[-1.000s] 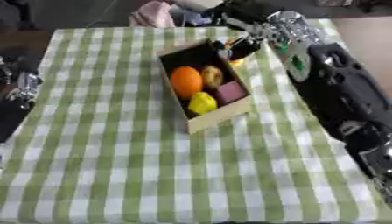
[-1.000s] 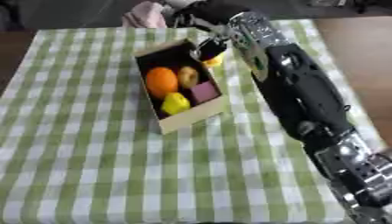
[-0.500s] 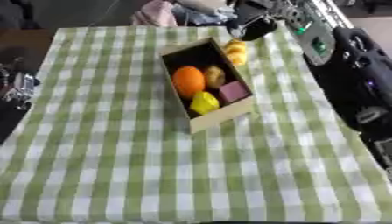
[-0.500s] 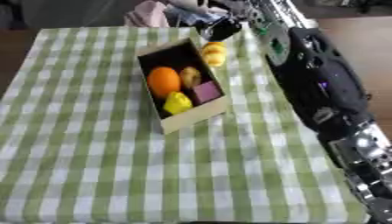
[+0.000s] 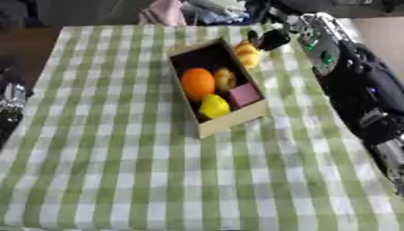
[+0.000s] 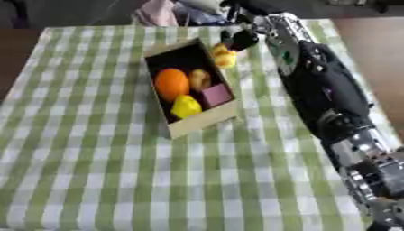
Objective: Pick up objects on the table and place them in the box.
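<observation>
Cardboard, open-topped and tan, forms the rectangular box at the middle of a table covered in a green-and-white checked cloth, with the robot's black right hand reaching in over the far right corner of that table. The hand sits just beyond and to the right of the box's far end. A small yellow-orange rounded object lies directly below and to the left of the hand, at its fingertips and just outside the box's far right wall. The fingers are open, not curled round it.

Inside the box, nearer the camera than the hand and to its left, lie four items: a round orange fruit, a smaller brownish oval piece beside it, a yellow lemon-like fruit at the near end, and a flat pink-purple square block against the right wall. The far end of the box interior shows dark.

The right arm, black with silver joints and a green-lit panel near the wrist, runs from the hand down the right side of the table toward the lower right corner. The left hand shows only as a dark and silver shape at the left edge, well apart from the box; its finger state cannot be told.
</observation>
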Tool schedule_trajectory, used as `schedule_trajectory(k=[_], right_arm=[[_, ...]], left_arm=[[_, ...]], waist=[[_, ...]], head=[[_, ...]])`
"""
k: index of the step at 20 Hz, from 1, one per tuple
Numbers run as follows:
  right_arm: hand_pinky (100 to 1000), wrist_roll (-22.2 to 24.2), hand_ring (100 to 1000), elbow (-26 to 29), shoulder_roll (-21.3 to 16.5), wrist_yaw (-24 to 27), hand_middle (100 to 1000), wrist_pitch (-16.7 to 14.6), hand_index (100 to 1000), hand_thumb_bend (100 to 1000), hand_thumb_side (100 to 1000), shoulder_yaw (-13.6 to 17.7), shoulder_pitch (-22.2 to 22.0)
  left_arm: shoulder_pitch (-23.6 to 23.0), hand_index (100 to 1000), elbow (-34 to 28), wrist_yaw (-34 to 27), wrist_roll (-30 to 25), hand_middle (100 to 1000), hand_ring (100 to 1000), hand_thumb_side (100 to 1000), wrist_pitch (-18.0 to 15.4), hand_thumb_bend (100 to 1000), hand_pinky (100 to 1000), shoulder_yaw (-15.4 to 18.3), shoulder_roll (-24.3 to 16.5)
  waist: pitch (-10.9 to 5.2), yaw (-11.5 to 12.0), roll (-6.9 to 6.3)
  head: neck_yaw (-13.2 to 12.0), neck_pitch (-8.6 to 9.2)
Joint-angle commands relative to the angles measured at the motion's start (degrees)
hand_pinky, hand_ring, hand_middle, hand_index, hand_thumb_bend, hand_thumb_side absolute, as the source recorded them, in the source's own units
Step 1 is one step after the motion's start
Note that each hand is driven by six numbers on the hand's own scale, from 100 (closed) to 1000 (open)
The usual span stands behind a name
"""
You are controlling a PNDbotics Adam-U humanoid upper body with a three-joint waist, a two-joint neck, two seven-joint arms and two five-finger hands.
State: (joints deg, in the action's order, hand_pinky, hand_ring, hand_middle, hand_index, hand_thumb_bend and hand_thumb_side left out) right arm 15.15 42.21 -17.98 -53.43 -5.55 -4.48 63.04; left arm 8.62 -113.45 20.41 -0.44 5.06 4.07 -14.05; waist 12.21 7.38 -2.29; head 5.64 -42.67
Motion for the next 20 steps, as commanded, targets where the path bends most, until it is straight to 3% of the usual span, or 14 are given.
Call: schedule_trajectory(k=[1,7,20], right_arm=[[725,-0.78,740,-1.75,-1.29,-0.26,748,1.09,972,100,221,1.32,1.6],[743,0.12,753,-5.55,-0.86,-3.0,764,3.01,974,100,376,2.36,1.23],[760,3.2,765,-7.51,1.52,-7.77,776,3.61,966,100,541,2.37,-0.03]], left_arm=[[0.67,821,-1.15,0.09,-0.28,672,544,739,-0.1,100,730,-0.1,-0.35],[0.68,821,-1.15,0.08,-0.34,671,543,739,-0.12,100,730,-0.11,-0.27],[0.71,821,-1.15,0.03,-0.92,671,541,742,-0.24,100,729,-0.58,0.1]], waist=[[0.02,0.38,0.69],[0.11,1.12,0.82],[0.32,1.86,0.59]], head=[[0.94,1.05],[1.77,1.39],[2.06,1.18]])
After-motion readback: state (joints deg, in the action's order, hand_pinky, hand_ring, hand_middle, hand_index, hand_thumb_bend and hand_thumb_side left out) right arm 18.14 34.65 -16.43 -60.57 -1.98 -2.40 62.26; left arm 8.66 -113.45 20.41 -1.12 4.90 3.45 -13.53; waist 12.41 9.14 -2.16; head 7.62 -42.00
